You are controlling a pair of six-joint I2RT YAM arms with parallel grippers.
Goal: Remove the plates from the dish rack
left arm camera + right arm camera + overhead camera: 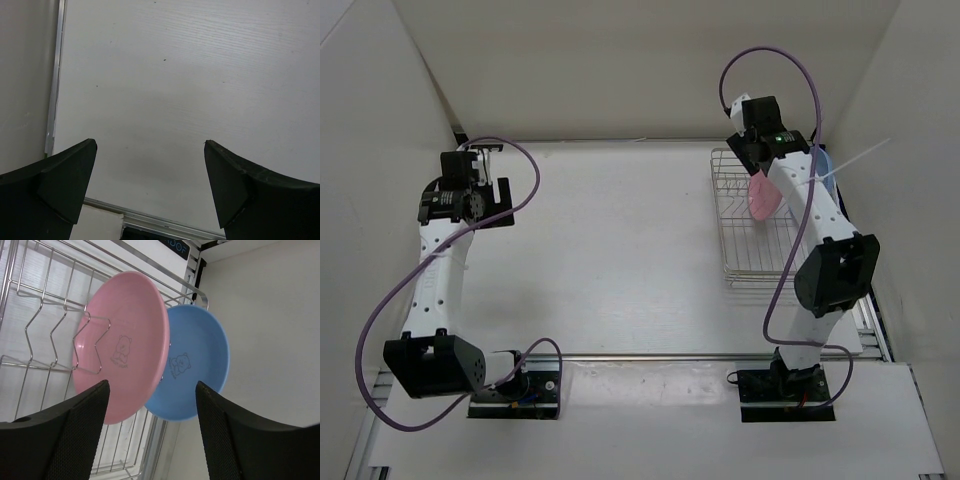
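The pink plate (pixel 125 340) and the light blue plate (pixel 197 362) stand on edge in the silver wire dish rack (pixel 45 315), the blue one behind the pink. In the top view the rack (pixel 745 255) sits at the table's right, with the pink plate (pixel 762 195) showing under my right arm and a sliver of the blue plate (pixel 823 165) beside it. My right gripper (pixel 152 390) is open and empty, hovering just short of the plates' upper rims. My left gripper (pixel 150 150) is open and empty over bare table at the far left (pixel 485 170).
White walls close in the table at the back and both sides; the right wall is close behind the blue plate. An aluminium rail (pixel 165 225) runs along the table edge. Purple cables (pixel 790 70) loop from both arms.
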